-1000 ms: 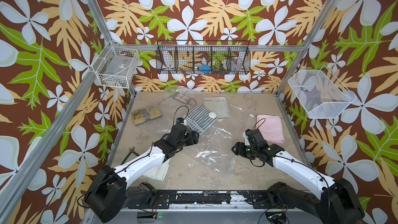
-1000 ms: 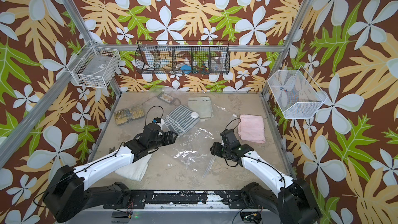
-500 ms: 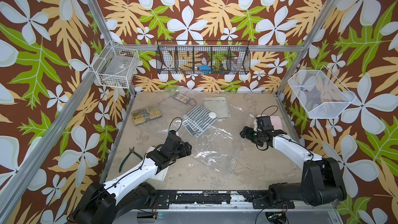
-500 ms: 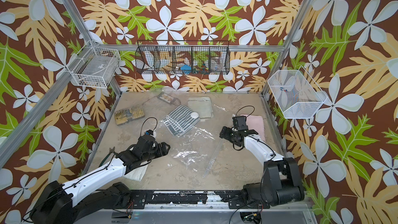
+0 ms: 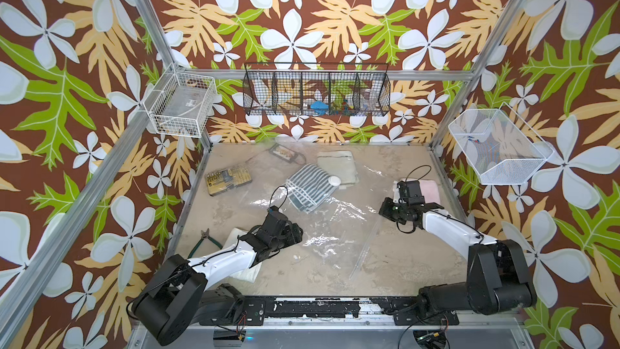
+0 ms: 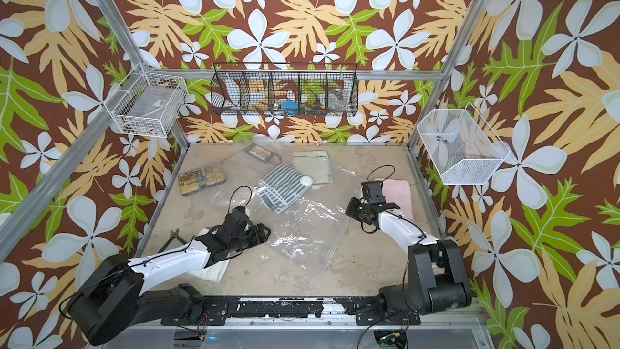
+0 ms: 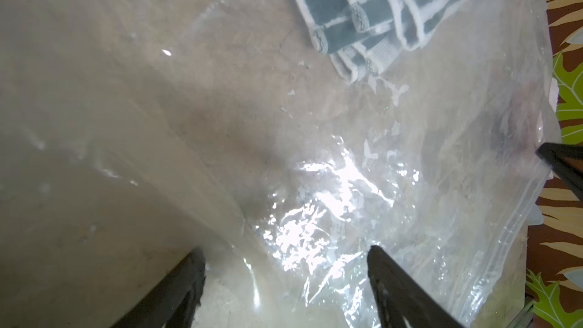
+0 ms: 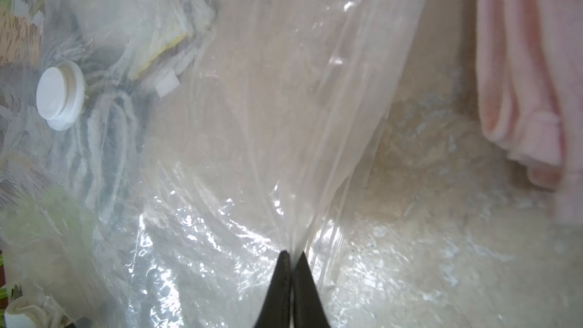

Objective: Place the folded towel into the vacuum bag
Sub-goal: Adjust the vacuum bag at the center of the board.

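- The large, clear, crinkly plastic vacuum bag [image 5: 322,229] lies flat across mid table. Its round white valve disc [image 5: 334,181] is at the far end and its zip strip [image 5: 364,250] runs along the near-right edge.
- Your right gripper [image 8: 291,255] has its jaws clenched on a tented pinch of bag film, just beside the zip strip.
- Your left gripper [image 7: 287,260] has its fingers spread with nothing between them, over the bag's near-left part.
- Handling, my call: the film is thin, limp and slick, so it will slide and collapse. Take one layer at the stiffer zip edge so the mouth opens.
- Towels are soft, light and floppy. Pinch through all layers at a fold or they will unfurl.
- Count: one bag, one valve, two grippers, four folded towels.
- The grey-and-white striped towel [image 5: 310,188] shows through the film and seems to be inside.
- The pale beige towel [image 5: 337,164] sits by the valve; I can't tell if it is in or under the bag.
- The pink towel [image 5: 429,189] is outside the bag, just beside the right gripper.
- The white towel [image 5: 233,235] is outside, under the left arm.
- Pink looks like the one to load, but that's a guess.
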You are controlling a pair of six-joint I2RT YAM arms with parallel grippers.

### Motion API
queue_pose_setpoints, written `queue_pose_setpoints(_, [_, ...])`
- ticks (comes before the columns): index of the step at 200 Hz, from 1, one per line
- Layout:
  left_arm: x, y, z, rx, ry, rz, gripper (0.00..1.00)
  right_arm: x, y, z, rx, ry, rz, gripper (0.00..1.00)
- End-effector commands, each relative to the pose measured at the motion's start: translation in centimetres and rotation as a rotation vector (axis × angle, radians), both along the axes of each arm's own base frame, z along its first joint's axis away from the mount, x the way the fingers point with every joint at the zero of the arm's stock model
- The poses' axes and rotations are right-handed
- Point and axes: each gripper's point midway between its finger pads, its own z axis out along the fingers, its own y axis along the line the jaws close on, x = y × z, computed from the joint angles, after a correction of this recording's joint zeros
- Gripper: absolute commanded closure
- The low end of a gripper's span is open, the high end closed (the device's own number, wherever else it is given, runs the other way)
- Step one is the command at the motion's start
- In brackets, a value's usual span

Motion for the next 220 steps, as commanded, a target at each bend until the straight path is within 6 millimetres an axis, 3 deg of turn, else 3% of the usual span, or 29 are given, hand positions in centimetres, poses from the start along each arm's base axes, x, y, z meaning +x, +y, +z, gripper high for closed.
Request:
queue_pose_setpoints(1, [2.3,-0.8,1.5,-0.018,-0.081,0.015,0.19,-2.9,-1.2,-1.3,-0.054,0.053,-0.019,1.00])
queue_pose_setpoints(25, [4.1,-1.6,2.1,0.012,-0.114,-0.001,0.19,-6.0,-1.2,-2.2,-0.032,0.093,-0.026,1.00])
queue_pose_setpoints(52, [5.4,-1.9,2.4,0.056,-0.136,-0.012,0.19,-8.4,0.7,-1.7,-0.006,0.099,0.029,0.89])
queue_pose_setpoints(64, [5.7,-1.5,2.5,0.080,-0.142,-0.010,0.19,-8.9,0.9,-1.2,-0.004,0.104,0.034,0.75])
queue_pose_setpoints(76, [5.7,-0.8,2.3,0.099,-0.138,-0.001,0.18,-9.2,-0.4,-0.4,-0.060,0.102,-0.010,0.54])
queue_pose_setpoints(88, [5.4,0.1,2.3,0.112,-0.126,0.013,0.19,-8.6,-2.3,1.5,-0.138,0.038,-0.072,0.37])
queue_pose_setpoints(110, [4.4,1.8,2.6,0.117,-0.131,0.048,0.19,-6.5,-4.4,5.6,-0.260,-0.095,-0.117,0.16])
queue_pose_setpoints(132, [3.3,2.4,2.5,0.110,-0.107,0.053,0.19,-3.9,-5.1,7.8,-0.356,-0.137,-0.096,0.14])
queue_pose_setpoints(161, [2.2,2.6,1.9,0.093,-0.074,0.046,0.17,-0.5,-2.3,9.0,-0.320,-0.161,0.014,0.16])
queue_pose_setpoints(179, [2.2,3.1,2.2,0.080,-0.078,0.064,0.16,0.6,0.3,7.5,-0.282,-0.144,0.098,0.19])
queue_pose_setpoints(220, [2.8,3.2,2.0,0.011,-0.066,0.077,0.17,0.1,4.3,0.9,-0.271,0.029,0.274,0.25])
